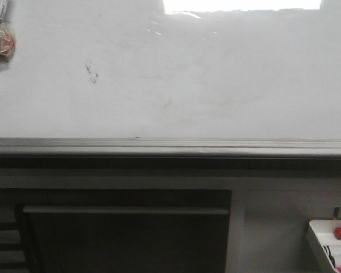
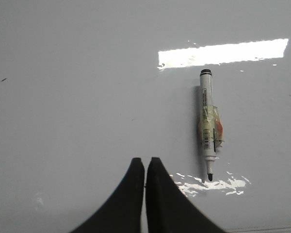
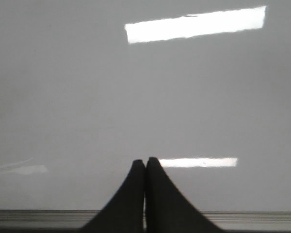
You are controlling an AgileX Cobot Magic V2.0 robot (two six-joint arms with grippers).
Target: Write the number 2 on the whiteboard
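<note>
No number 2 drawn yet on the whiteboard [image 1: 216, 85], only a dark smudge of specks [image 1: 92, 73] toward ten o'clock in the front view. Uncapped marker [image 2: 208, 127] stuck flat to the board at two o'clock of the left gripper [image 2: 145, 165]; that and the right gripper [image 3: 145, 165] both clenched and empty. Likely risk: knocking the marker loose or smearing ink, approaching with jaws closed.

Marker [image 2: 208, 127] alone on open whiteboard [image 1: 216, 85]

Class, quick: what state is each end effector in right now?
Left end effector: closed, holding nothing.
Right end effector: closed, holding nothing.
</note>
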